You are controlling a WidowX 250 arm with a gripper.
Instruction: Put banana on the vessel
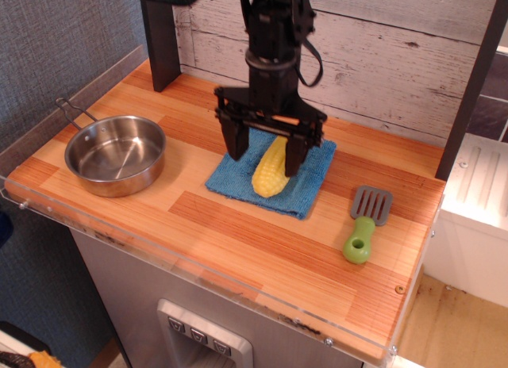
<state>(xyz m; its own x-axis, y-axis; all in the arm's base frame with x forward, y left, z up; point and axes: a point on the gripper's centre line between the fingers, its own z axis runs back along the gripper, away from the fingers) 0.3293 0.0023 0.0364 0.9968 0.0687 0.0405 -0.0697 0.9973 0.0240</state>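
Note:
The banana [268,172] is a yellow toy corn cob lying on a blue square cloth [305,189] in the middle of the wooden counter. My black gripper [265,158] is open and low over the cob's far half, one finger on each side of it, the cob between the fingers. The vessel [116,155] is a small shiny steel pan with a thin wire handle, standing empty at the left of the counter, well apart from the gripper.
A grey spatula with a green handle [363,224] lies right of the cloth. A dark post stands at the back left and a white plank wall behind. The counter has a clear plastic rim along its front edge [198,281].

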